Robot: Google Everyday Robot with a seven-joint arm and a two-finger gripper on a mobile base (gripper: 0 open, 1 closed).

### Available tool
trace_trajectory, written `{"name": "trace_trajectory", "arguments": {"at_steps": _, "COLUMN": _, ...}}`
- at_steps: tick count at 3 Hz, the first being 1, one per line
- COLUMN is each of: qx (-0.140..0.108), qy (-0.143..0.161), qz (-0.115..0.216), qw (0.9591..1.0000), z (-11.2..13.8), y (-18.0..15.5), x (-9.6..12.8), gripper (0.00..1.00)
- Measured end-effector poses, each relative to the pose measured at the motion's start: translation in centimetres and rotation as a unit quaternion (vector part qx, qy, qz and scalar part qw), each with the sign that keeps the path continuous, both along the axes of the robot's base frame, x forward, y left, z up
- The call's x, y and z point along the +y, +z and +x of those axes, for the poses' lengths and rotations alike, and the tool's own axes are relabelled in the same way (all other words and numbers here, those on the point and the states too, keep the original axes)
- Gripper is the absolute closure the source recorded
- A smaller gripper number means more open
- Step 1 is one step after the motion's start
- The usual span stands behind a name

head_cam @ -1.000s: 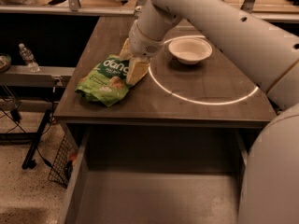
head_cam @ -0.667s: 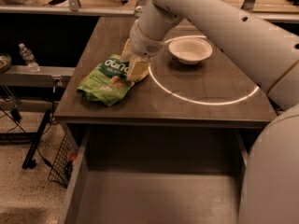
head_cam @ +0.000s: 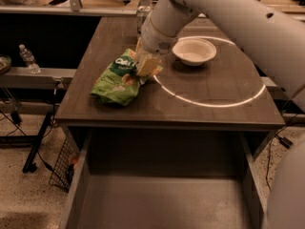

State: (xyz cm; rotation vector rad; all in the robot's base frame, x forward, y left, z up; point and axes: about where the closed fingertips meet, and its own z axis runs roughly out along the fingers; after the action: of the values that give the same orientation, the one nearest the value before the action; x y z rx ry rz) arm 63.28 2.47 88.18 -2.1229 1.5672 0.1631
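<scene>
A green chip bag (head_cam: 120,78) lies on the left part of the dark table top (head_cam: 209,111). My gripper (head_cam: 144,67) comes down from the white arm and sits at the bag's upper right corner, its pale fingers (head_cam: 148,65) closed on the bag's edge. A white bowl (head_cam: 194,51) stands just to the right of the gripper, apart from it. A can (head_cam: 142,12) stands behind the arm at the table's far side, partly hidden.
An open drawer (head_cam: 162,199) extends below the table's front edge. A water bottle (head_cam: 29,58) stands on a ledge at far left. A wire rack (head_cam: 62,166) leans by the table's left leg. A bright ring of light crosses the table top.
The gripper has stayed at the bag's corner; the bag's right edge looks slightly lifted and pulled toward the gripper.
</scene>
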Motion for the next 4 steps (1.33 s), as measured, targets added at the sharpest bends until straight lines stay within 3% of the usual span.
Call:
{"name": "trace_trajectory", "arguments": {"at_steps": 2, "qx": -0.024, "qy": -0.056, "qz": 0.018, "qw": 0.9980, "z": -3.4, "y": 6.1, "x": -7.5, "gripper": 1.00}}
{"name": "trace_trajectory", "arguments": {"at_steps": 3, "qx": -0.009, "qy": -0.105, "qz": 0.030, "qw": 0.9940, "z": -6.2, "y": 6.3, "x": -11.3, "gripper": 1.00}}
{"name": "trace_trajectory", "arguments": {"at_steps": 4, "qx": 0.032, "qy": -0.157, "qz": 0.039, "qw": 0.9863, "z": -10.6, "y": 3.8, "x": -14.7, "gripper": 1.00}}
